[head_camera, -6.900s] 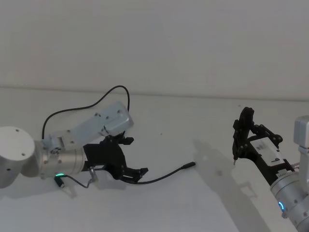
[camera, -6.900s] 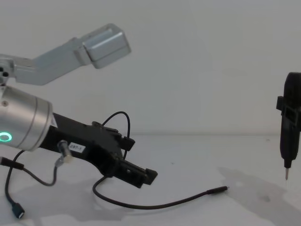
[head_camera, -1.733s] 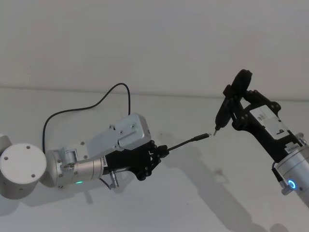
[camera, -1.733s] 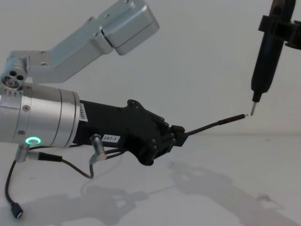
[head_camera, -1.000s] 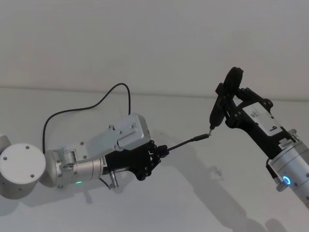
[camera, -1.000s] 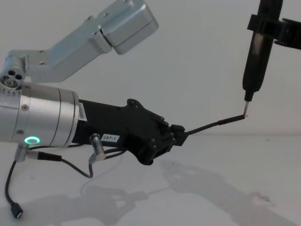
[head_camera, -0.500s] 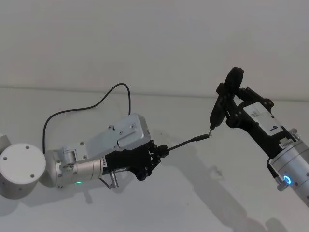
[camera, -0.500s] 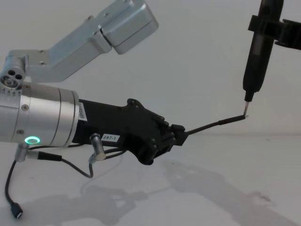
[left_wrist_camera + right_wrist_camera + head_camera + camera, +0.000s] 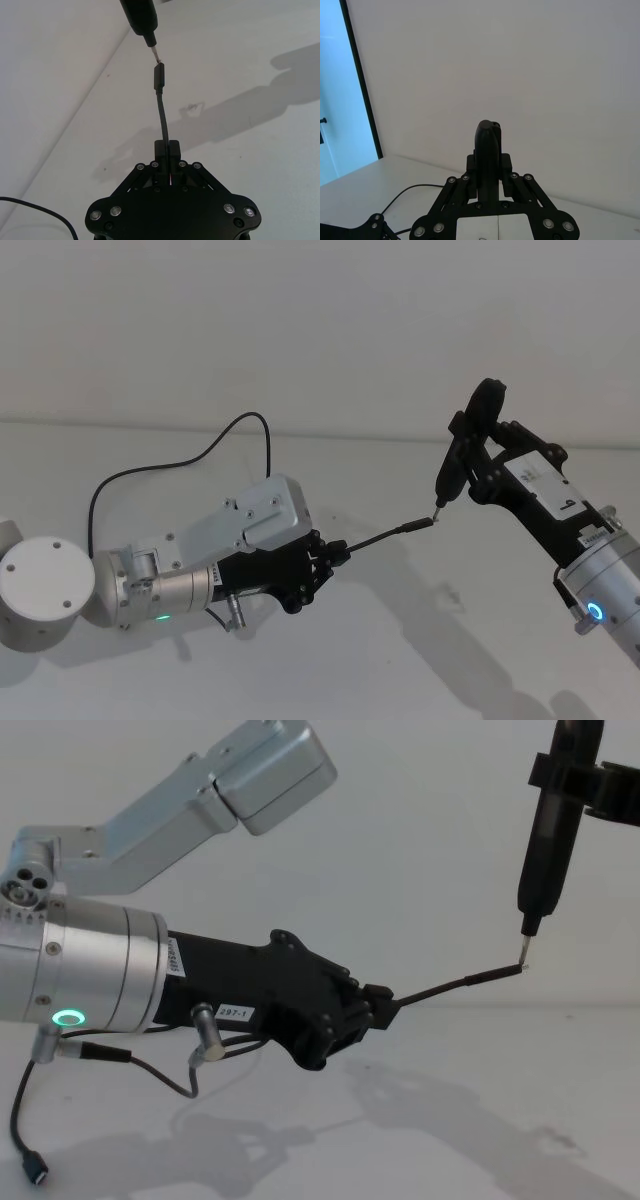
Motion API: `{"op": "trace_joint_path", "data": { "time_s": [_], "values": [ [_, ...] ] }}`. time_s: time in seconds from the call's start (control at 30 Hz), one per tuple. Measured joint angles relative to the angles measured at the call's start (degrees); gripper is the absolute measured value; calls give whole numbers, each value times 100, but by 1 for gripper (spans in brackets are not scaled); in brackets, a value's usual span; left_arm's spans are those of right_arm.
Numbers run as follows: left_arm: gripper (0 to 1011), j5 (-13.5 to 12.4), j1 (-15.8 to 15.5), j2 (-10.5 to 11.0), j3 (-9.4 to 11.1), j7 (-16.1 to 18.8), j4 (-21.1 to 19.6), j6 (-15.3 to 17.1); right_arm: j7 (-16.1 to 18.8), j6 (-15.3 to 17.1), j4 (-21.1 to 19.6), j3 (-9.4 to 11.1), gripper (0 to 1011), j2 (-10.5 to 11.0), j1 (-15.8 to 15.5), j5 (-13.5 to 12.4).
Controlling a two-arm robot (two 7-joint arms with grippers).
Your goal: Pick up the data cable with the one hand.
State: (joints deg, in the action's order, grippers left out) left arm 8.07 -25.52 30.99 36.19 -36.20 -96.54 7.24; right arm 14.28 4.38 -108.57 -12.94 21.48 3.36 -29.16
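The jaws of the left gripper (image 9: 322,557) were seen clamped on the data cable (image 9: 385,536), which was held clear of the white worktop (image 9: 400,640) above its middle. In the left wrist view, the left gripper (image 9: 166,150) was shown pinching the cord well back from its free end, with the straight plug (image 9: 158,78) projecting forward. In the chest view, the data cable (image 9: 460,983) was seen rising at a slant from the left gripper (image 9: 378,1005), its shadow cast on the worktop (image 9: 470,1120) below.

The metallic plug tip was met by the pin of a slim black tool (image 9: 546,850), held upright and point-down. In the head view, the tool (image 9: 456,465) was seen gripped in the closed jaws of the right gripper (image 9: 470,448), raised over the right half of the worktop. In the right wrist view, the tool (image 9: 487,150) was shown clasped between the jaws of the right gripper (image 9: 488,167).

Behind the left gripper, a green ring light (image 9: 68,1018) was lit on the silver wrist cylinder. The rest of the cord was traced looping back toward the worktop's far edge and round to its left side.
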Motion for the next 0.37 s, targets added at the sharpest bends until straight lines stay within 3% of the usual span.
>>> {"op": "trace_joint_path", "data": {
  "time_s": [0.37],
  "values": [
    [46, 0, 0, 0, 0, 0, 0, 1, -5, -1, -1, 0, 268, 5, 4, 0]
  ]
}}
